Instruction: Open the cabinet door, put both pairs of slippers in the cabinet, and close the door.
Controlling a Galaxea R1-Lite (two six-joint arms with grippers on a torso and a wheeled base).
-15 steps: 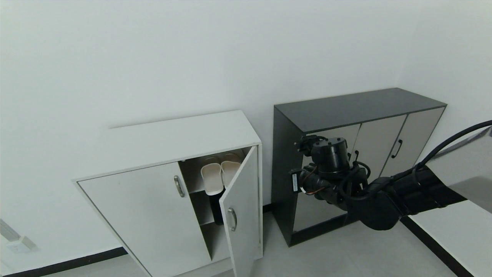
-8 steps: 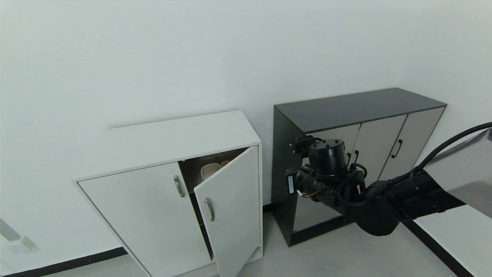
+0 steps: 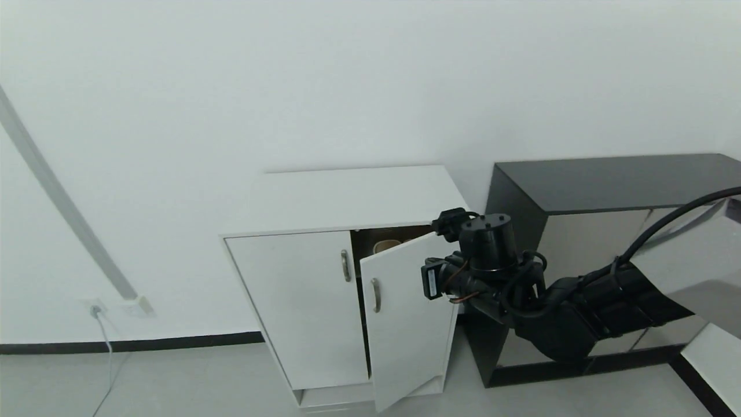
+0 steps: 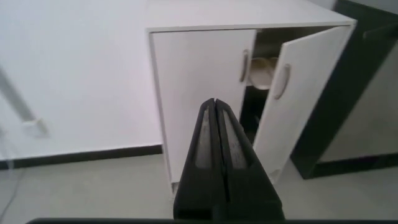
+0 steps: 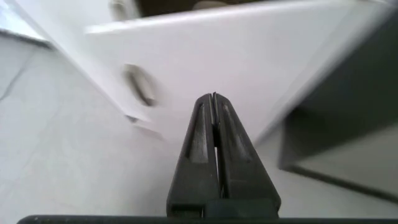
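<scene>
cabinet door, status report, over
Both shut, empty: left gripper back, right gripper near the cabinet door outer face. Door ajar, slippers inside. Nothing blocking the gap.

A dark cabinet (image 3: 608, 179) is set against the white wall (image 3: 347, 75), just beside the right claw (image 5: 214, 97). A wall socket (image 3: 95, 307), its hanging cable (image 3: 109, 347) and a slanted grey conduit (image 3: 58, 193) are seen well apart from that claw, on its opposite side. A black skirting strip (image 3: 145, 343) is run above the grey floor (image 3: 173, 382).
</scene>
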